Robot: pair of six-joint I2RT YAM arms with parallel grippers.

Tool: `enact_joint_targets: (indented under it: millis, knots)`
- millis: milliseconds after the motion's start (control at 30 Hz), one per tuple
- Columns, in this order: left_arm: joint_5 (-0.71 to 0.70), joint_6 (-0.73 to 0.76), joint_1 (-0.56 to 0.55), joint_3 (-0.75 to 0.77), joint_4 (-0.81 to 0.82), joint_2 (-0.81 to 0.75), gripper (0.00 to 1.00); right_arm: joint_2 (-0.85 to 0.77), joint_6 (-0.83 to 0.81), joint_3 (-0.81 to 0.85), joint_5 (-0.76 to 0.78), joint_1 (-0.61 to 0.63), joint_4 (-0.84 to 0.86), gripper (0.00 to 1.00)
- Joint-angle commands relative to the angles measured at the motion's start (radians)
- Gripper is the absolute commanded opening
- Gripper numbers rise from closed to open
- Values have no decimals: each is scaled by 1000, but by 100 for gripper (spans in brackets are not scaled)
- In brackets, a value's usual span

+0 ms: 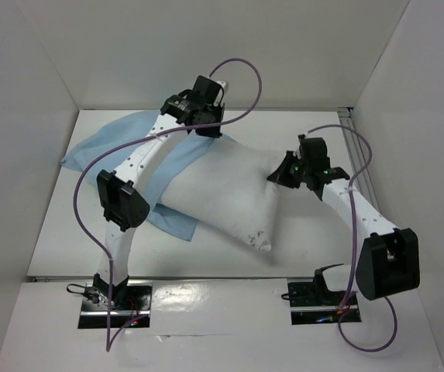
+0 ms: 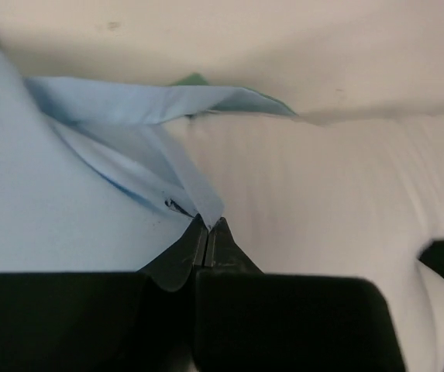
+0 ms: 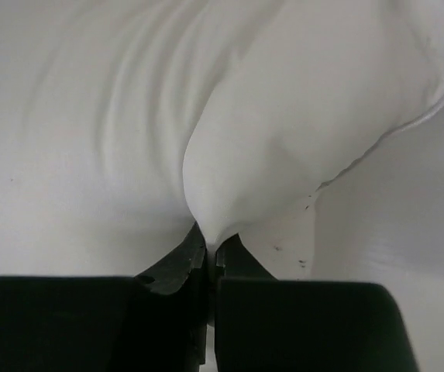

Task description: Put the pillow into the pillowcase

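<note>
Blue pillowcase, thin and probably limp, lies partly under the plump white pillow. The left gripper pinches its edge, and the right gripper clamps a soft fold at the pillow's end.

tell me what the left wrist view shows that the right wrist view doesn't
Only the left wrist view: the pillowcase, a light blue fold pinched in the shut left pincer, with a sliver of green at its far edge.
Only the right wrist view: the right pincer shut on a pinch of the pillow, and a seamed pillow edge with small dark specks near it.
Both: white pillow fabric, and black pincer tips closed on cloth.
</note>
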Motion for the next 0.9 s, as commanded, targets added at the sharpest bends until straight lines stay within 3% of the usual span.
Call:
enact_joint_targets:
  millis: [0,100,167,433,500,667,700,733,767,800,833,867]
  knots:
    - [419,-101,-23,92,170,-97,0,34,-87,329,17,-5,-14,0]
    - [593,-176,-36,143,274,-124,0,7,-108,514,52,-5,-31,0]
    - [687,-242,-45,76,359,-165,0,-21,-93,524,76,-5,-31,0]
    - [853,-374,-105,51,514,-86,0,-20,59,5,127,59,134,0]
    - [871,-396,-105,5,583,-100,0,-20,68,-39,139,60,147,0]
    - [851,-373,-105,-21,531,-100,2,-31,39,-11,173,49,96,0]
    - [872,-362,-105,-11,519,-85,27,-31,24,7,173,35,79,0]
    - [953,-353,-91,-10,519,-75,38,-31,-11,28,173,23,63,4]
    - [990,-353,-65,-10,519,-75,47,-17,-33,85,163,23,9,18]
    - [1011,-344,-48,-10,508,-75,57,-17,-54,117,163,14,-22,55]
    - [1012,-327,-30,-10,482,-95,77,-5,-74,148,172,14,-54,71]
    - [972,-266,-11,2,444,-113,92,-4,-109,177,182,14,-85,82]
